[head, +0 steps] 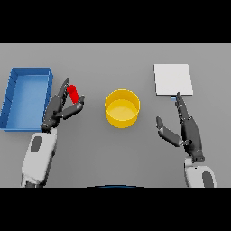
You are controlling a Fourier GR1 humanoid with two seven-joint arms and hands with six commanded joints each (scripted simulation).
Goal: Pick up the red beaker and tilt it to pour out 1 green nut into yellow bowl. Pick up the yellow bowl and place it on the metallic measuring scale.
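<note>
Two hands are seen over the grey worktop (113, 153). Part of the red beaker (73, 94) is hidden by the left hand (61, 109), whose fingers and thumb are open round it; its long axis is tilted, top leaning left. The yellow bowl (122, 108) is placed centrally. The right hand (187, 131) is held spread near the metallic scale (173, 79). A blue tray (25, 97) is seen left.

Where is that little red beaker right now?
In the head view the red beaker is on the robot's left, between the left hand's fingers and thumb, with the blue tray beside it and the yellow bowl toward the middle.
</note>
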